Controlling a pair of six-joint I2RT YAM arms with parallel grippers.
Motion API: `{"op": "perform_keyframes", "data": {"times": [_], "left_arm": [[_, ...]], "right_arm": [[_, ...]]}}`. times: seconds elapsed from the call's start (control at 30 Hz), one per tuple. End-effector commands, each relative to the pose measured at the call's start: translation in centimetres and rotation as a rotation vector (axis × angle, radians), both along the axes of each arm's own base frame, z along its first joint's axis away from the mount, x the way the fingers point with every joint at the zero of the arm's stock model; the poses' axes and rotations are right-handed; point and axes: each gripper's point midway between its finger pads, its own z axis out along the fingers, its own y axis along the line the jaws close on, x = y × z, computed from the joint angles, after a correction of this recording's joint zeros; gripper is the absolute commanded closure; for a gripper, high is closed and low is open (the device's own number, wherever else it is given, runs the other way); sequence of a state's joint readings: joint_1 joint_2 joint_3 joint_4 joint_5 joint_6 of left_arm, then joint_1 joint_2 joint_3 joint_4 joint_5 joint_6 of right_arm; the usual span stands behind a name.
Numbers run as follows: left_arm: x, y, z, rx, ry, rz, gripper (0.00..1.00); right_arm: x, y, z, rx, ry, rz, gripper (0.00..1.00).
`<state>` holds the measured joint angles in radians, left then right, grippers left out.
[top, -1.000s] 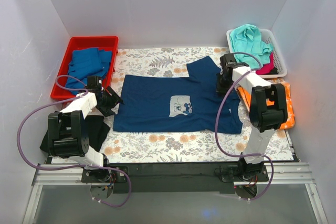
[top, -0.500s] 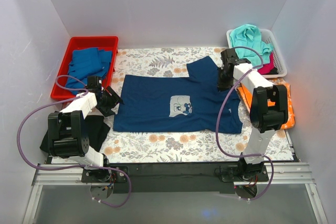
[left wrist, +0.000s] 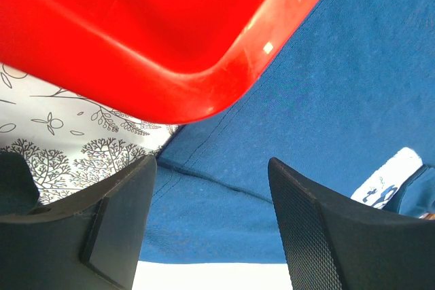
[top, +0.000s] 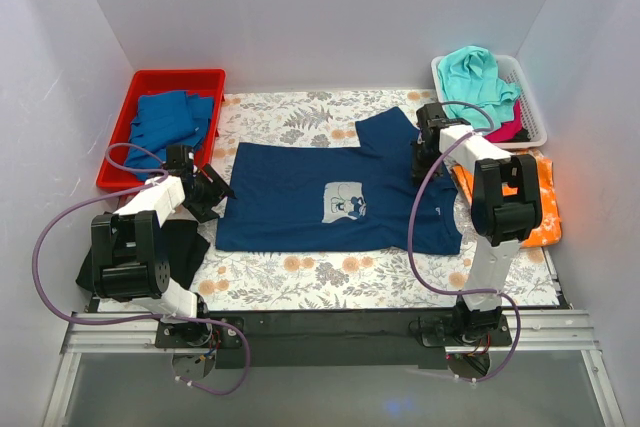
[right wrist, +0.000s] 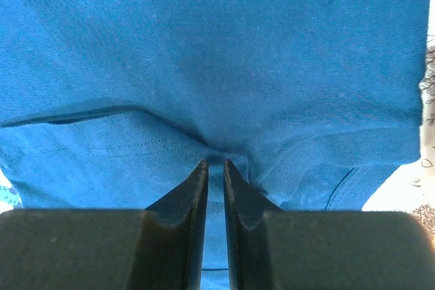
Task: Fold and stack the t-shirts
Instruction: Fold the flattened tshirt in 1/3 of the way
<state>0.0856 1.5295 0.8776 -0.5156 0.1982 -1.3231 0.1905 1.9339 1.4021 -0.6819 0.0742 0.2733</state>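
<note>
A navy t-shirt (top: 320, 197) with a pale grey print (top: 345, 202) lies spread flat on the floral cloth, its right sleeve sticking out flat at the top. My left gripper (top: 215, 190) sits low at the shirt's left edge, open, with cloth (left wrist: 326, 86) and the red bin beyond its fingers (left wrist: 212, 222). My right gripper (top: 425, 162) is down on the shirt's shoulder near the collar. Its jaws (right wrist: 215, 162) stand a narrow slit apart, the tips at a pucker in the blue cloth (right wrist: 204, 45).
A red bin (top: 120, 142) at the back left holds folded mid-blue shirts (top: 165, 119) and fills the top of the left wrist view (left wrist: 136, 32). A white basket (top: 530, 97) at the back right holds teal (top: 478, 77) and pink shirts. An orange shirt (top: 545, 202) lies right, a black one (top: 180, 247) left.
My right gripper has stayed nearly in place over the shoulder, and its jaws have parted a little. The left arm has not moved.
</note>
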Motion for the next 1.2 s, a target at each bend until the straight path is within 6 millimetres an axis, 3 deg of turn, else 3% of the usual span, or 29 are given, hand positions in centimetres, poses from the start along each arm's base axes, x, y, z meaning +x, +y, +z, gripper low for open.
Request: {"op": "perform_keyframes", "data": {"times": [0.0,0.43,0.57,1.0,1.17], "left_arm": [[0.2,0.3,0.9,0.018,-0.037,-0.004,0.35],[0.2,0.2,0.8,0.016,-0.034,-0.010,0.35],[0.2,0.3,1.0,0.017,-0.038,-0.007,0.35],[0.4,0.2,1.2,0.013,-0.045,-0.009,0.35],[0.5,0.1,1.3,0.010,-0.050,-0.010,0.35]], "right_arm": [[-0.4,0.2,-0.5,0.013,0.019,0.013,0.80],[-0.6,0.5,-2.1,0.025,0.039,0.022,0.98],[-0.5,0.6,-1.8,0.027,0.030,0.024,0.99],[0.6,0.7,4.1,0.020,-0.120,0.014,0.99],[1.1,0.6,4.8,0.015,-0.138,0.020,0.99]]}}
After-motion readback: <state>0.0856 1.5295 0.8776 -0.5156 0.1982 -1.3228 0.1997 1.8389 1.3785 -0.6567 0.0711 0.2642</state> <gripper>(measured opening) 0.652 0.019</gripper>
